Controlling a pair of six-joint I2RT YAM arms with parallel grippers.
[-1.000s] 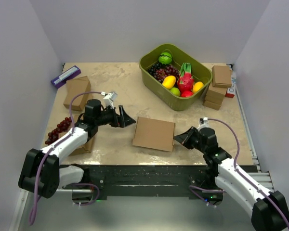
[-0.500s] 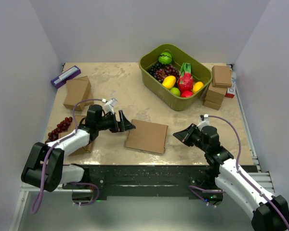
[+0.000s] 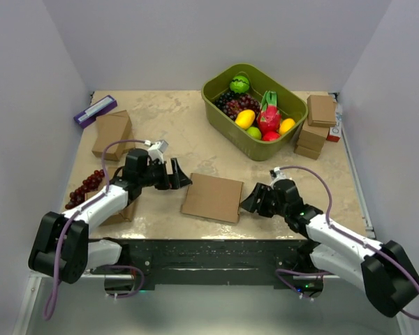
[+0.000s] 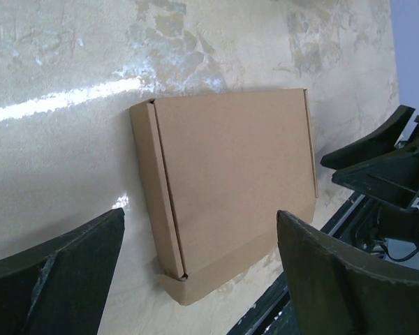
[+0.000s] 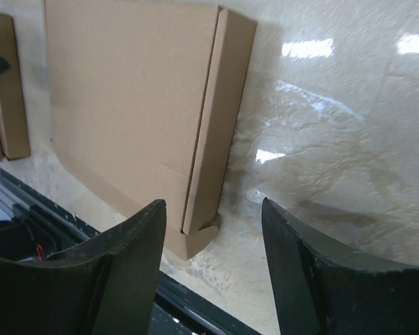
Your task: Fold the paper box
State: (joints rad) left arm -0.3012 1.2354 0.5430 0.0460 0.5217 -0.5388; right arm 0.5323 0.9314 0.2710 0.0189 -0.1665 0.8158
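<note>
The paper box (image 3: 212,197) lies flat and closed on the table near the front edge, a thin brown mailer with its lid down. It fills the middle of the left wrist view (image 4: 230,188) and the upper left of the right wrist view (image 5: 140,105). My left gripper (image 3: 179,174) hovers just off the box's left far corner, its jaws wide apart and empty. My right gripper (image 3: 251,200) sits close to the box's right edge, jaws apart with nothing between them. Neither gripper touches the box.
An olive-green tub (image 3: 253,110) of toy fruit stands at the back right. Small cardboard boxes are stacked at the far right (image 3: 316,125) and back left (image 3: 112,134). A bunch of dark grapes (image 3: 84,187) lies at the left edge, a purple box (image 3: 95,109) in the back left corner.
The box slid left and toward the front edge, then stayed. My right gripper opened and moved left toward the box's right edge. My left gripper moved down a little.
</note>
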